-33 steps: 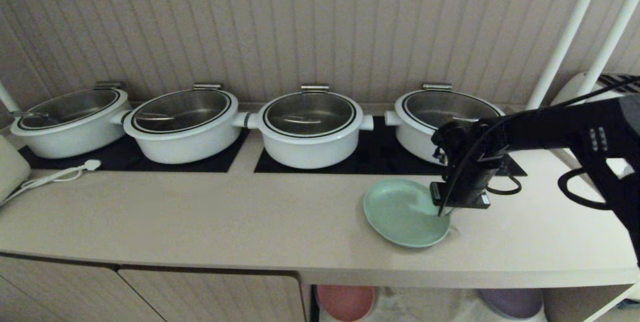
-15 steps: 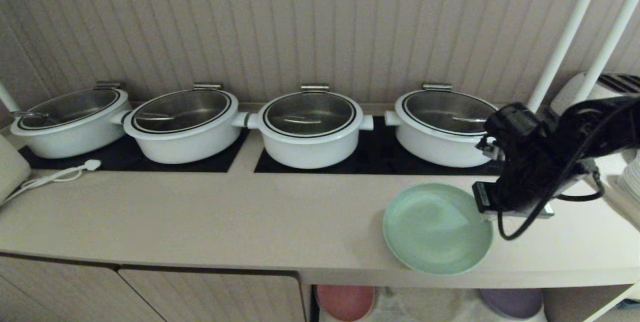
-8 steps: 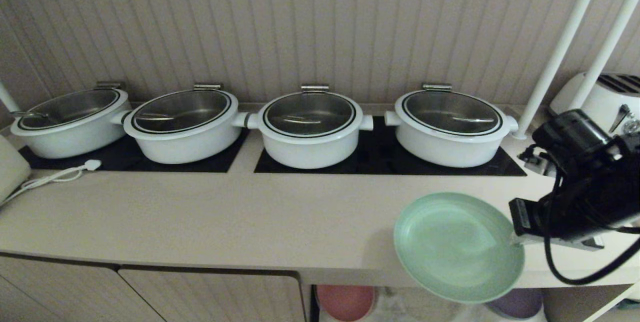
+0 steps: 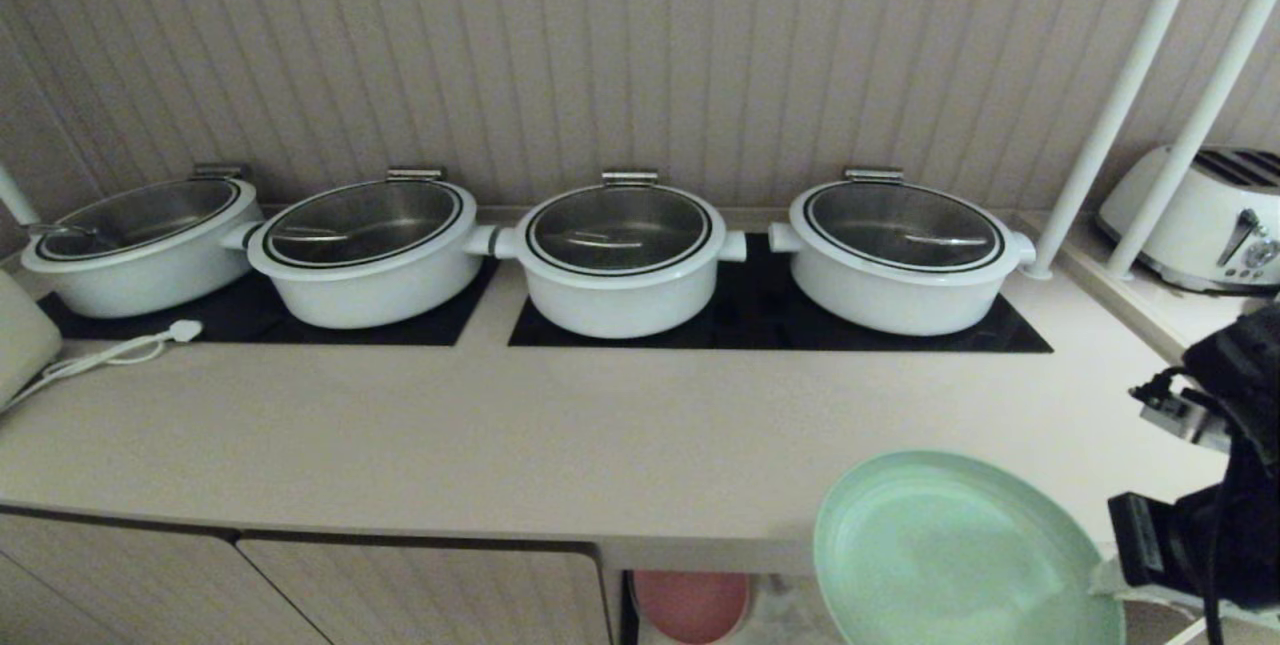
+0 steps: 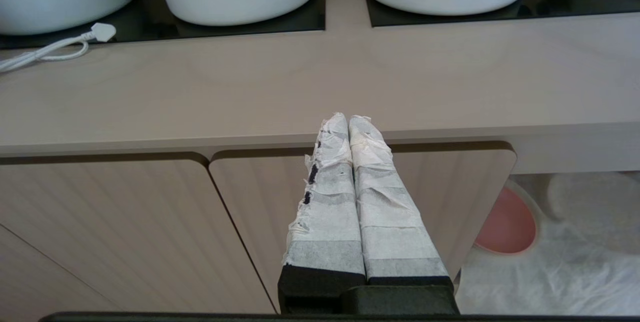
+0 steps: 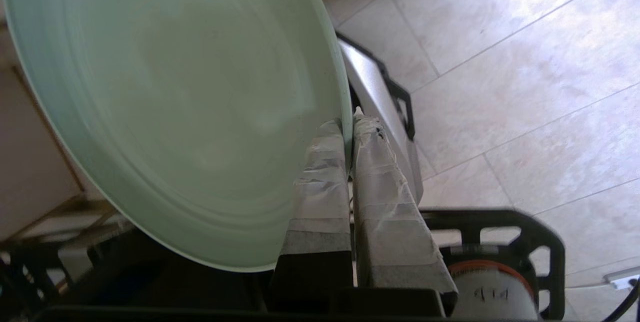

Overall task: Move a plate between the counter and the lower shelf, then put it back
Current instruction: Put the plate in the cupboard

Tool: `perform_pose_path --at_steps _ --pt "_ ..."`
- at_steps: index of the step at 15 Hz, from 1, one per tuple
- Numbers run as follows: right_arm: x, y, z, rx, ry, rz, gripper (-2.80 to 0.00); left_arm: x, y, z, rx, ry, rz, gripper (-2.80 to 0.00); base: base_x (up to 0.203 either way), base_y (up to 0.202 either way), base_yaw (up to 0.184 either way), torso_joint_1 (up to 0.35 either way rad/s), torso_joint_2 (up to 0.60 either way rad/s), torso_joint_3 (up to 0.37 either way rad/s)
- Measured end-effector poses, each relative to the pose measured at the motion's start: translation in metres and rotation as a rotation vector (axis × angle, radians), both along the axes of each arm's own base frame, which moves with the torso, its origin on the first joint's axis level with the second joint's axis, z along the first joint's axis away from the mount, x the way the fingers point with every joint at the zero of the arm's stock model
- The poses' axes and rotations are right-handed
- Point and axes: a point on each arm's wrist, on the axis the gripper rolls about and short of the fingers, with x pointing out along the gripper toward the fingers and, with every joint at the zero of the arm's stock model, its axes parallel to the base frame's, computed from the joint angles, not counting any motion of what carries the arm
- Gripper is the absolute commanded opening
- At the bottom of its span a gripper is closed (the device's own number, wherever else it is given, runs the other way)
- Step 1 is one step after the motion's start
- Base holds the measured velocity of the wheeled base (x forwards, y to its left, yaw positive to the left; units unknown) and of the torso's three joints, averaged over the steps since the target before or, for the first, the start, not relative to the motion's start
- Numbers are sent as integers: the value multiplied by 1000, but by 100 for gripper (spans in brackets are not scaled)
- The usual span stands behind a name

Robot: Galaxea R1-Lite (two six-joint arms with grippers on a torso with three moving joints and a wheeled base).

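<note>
Pinching one plate [image 4: 950, 555] by its rim at the frame's lower right, the right gripper [image 6: 348, 122] is clamped; four pots [image 4: 620, 250] line the counter [image 4: 500, 435]; left gripper [image 5: 348, 121] closed, empty.

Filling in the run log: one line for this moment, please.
right gripper: shut on plate rim | plate: lifted off counter, past front edge | left gripper: shut, idle
</note>
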Motion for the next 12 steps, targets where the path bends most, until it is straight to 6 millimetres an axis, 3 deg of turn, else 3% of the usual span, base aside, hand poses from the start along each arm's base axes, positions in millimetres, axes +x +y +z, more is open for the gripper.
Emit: perform_pose_path --at_steps 3,12 --pt "-23 -5 -8 42 16 19 -280 0 0 0 0 0 0 -280 0 0 0 0 0 0" --pt "-54 -12 -19 59 -16 21 -280 0 0 0 0 0 0 -280 0 0 0 0 0 0"
